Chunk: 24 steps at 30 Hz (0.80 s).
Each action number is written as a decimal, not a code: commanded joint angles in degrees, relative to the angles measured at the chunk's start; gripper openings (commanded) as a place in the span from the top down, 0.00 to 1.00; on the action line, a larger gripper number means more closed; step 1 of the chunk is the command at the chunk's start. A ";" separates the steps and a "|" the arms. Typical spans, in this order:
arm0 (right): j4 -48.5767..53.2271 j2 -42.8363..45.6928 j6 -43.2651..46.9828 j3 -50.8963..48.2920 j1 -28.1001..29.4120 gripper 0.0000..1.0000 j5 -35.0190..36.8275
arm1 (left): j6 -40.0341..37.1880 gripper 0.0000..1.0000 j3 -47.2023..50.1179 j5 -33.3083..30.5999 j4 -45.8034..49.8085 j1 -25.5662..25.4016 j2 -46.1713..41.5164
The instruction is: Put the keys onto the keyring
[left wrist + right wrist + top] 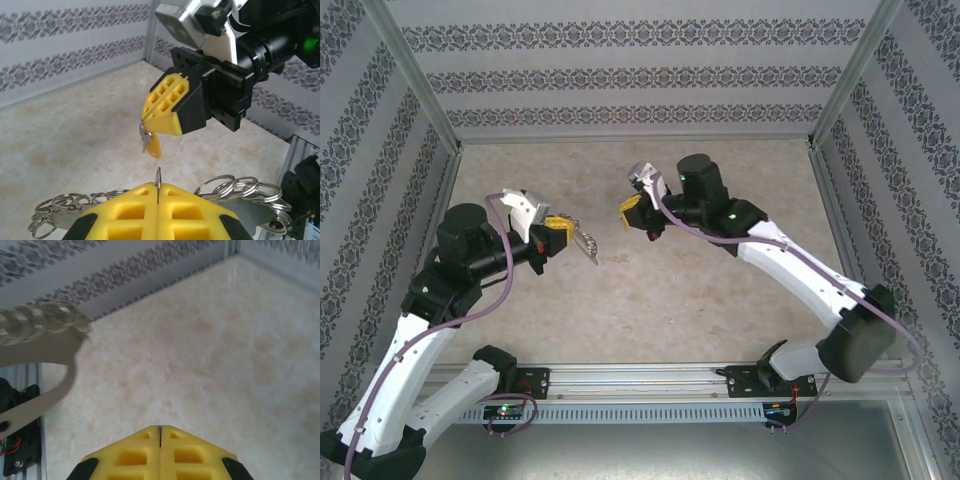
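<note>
On my screen the left pincer (562, 232) was clamped shut on the keyring (585, 243), holding it clear of the table (700, 300), left of the middle. From the left wrist camera, the left pincer's (157, 189) yellow fingers met with no gap. The keyring's (158, 176) thin metal edge stood up between them, and its flat band spread out to both sides. Many small rings (227, 184) were strung along the band on either side of the grip.

The right pincer (626, 215) faced it from just beyond, tips pointing at the left one. In the left wrist view the right pincer (145, 120) was closed on a small silver key (144, 135), with a yellow tag (152, 146) dangling beneath. The tag hung just above the keyring's upright edge, apart from it.

The right wrist camera showed the right pincer's (160, 431) fingers pressed together, and the keyring (55, 347) blurred at the left edge.

The left arm reached forward from its base with the wrist turned inward. The right arm bent in from the right side, forearm angled toward the centre.
</note>
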<state>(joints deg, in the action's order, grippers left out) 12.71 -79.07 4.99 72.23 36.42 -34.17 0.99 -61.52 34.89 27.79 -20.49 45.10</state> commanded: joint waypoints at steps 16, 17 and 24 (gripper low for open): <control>-6.97 11.20 -3.47 4.42 2.60 1.00 -10.71 | -2.41 1.00 -21.12 23.46 2.86 0.51 13.34; -7.03 11.46 -3.71 4.57 2.95 1.00 -10.32 | -2.27 1.00 -21.76 23.79 3.04 0.52 13.65; -7.59 10.80 -4.44 7.58 4.78 1.00 -10.21 | -2.71 1.00 -26.03 27.17 6.15 0.43 16.06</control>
<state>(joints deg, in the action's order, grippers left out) 7.60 -68.25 1.63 77.28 40.42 -44.10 -1.30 -85.08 58.50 32.36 -20.51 60.88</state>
